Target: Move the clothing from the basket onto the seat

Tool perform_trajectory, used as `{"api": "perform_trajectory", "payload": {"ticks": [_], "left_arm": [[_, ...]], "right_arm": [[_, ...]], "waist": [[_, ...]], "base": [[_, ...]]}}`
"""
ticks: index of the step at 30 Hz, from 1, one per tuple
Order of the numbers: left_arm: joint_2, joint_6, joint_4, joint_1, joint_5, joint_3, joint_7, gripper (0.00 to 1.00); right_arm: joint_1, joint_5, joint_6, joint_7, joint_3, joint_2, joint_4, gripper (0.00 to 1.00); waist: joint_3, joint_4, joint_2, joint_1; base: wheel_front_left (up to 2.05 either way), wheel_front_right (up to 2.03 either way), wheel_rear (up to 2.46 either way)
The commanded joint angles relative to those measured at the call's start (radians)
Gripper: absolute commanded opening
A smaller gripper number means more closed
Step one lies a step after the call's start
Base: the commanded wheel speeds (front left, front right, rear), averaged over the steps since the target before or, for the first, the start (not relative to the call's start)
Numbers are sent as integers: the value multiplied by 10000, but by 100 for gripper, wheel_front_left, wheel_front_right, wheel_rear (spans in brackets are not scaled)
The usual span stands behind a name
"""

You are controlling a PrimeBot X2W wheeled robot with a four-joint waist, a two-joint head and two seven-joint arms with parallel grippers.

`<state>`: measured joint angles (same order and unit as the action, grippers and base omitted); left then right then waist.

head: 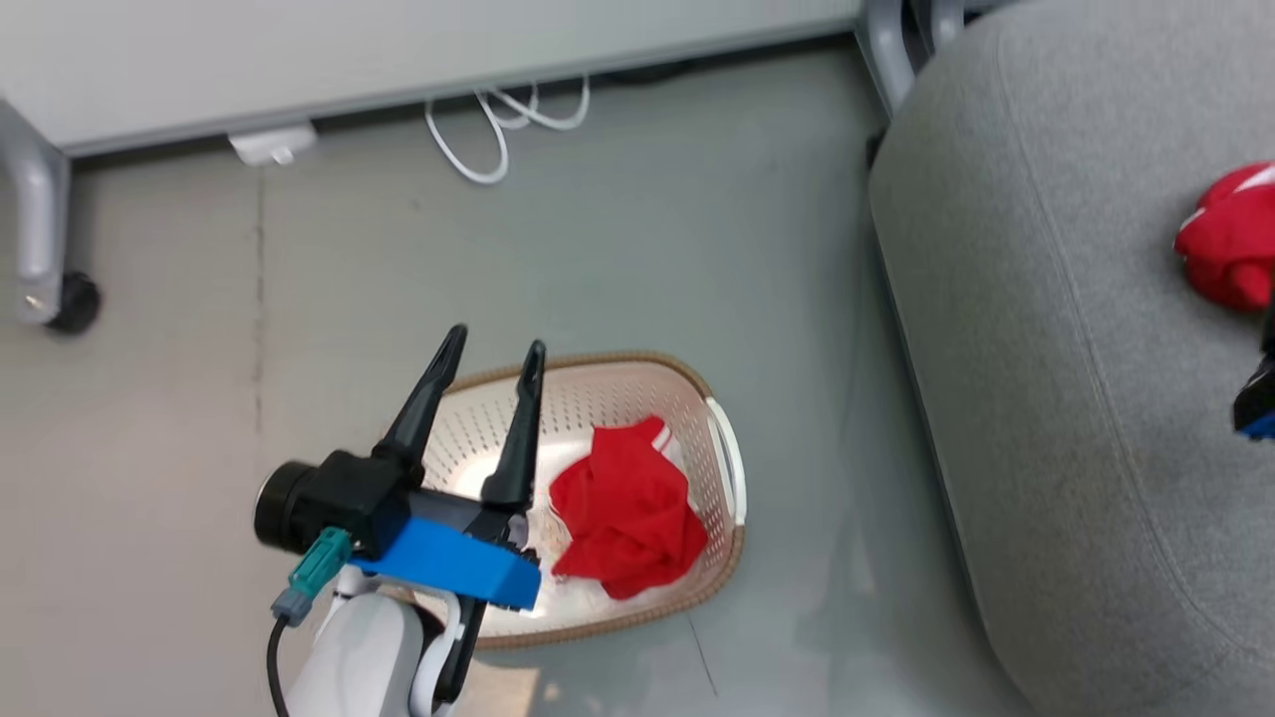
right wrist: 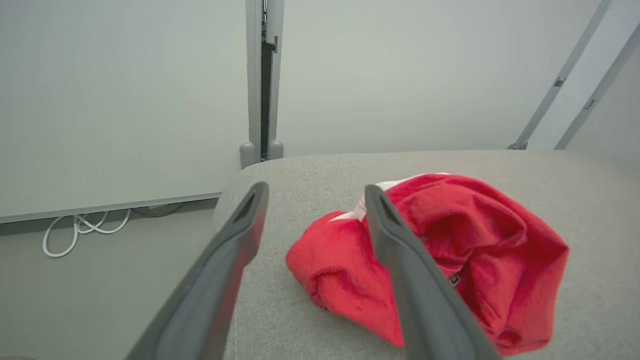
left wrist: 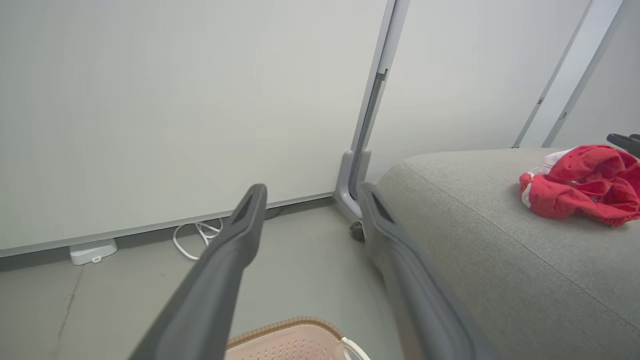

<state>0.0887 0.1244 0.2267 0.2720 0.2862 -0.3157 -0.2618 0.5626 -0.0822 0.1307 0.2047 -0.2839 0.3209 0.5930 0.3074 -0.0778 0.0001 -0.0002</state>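
Basket stands on the grey floor, just left of the seat, with a narrow strip of floor between them. Garment 1, red with a white stripe at its far edge, lies crumpled in the right half of the basket, close to the white handle. Garment 2, red with white trim, lies bunched on top of the seat toward its right side, well apart from the basket. Left gripper: 2 dark fingers spread apart with nothing between them, held over the left part of the basket, tips pointing far toward the partition panel. It is clear of garment 1, which lies just to its right. Right gripper: 2 fingers spread wide, nothing clamped, held over the seat. In its wrist view the right finger crosses in front of garment 2; whether they touch cannot be told. Far side: a looped white cable and a small white box lie on the floor at the panel's foot. A black caster sits under the panel's leg at far left.
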Motion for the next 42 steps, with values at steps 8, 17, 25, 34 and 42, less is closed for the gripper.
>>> {"api": "perform_trajectory", "payload": {"ticks": [8, 17, 25, 34, 42], "left_arm": [[-150, 83, 365, -778, 23, 1198, -44, 100], [-156, 64, 811, -1227, -125, 2352, -45, 100], [-113, 66, 1090, -1702, -241, 2773, -39, 100], [-112, 66, 1213, -2006, -221, 2808, -39, 100], [-164, 67, 1253, -2098, -172, 2703, -39, 100]], "right_arm": [[-1941, -412, 1, -763, 832, -670, -2393, 100], [-3506, -374, 1, -1419, 1400, -1569, -4335, 100], [-4505, -266, 1, -1500, 1725, -2311, -4840, 100], [-4984, -232, 1, -1269, 1776, -2625, -4503, 100], [-4951, -158, 1, -1132, 1670, -2707, -4312, 100]], "waist": [[-1422, 753, -1, 2], [-2118, 1061, -1, 2], [-2539, 1231, -1, 2], [-2741, 1389, -1, 2], [-2717, 1373, -1, 2]], "base": [[0, 0, 0], [0, 0, 0], [0, 0, 0], [0, 0, 0], [0, 0, 0]]}}
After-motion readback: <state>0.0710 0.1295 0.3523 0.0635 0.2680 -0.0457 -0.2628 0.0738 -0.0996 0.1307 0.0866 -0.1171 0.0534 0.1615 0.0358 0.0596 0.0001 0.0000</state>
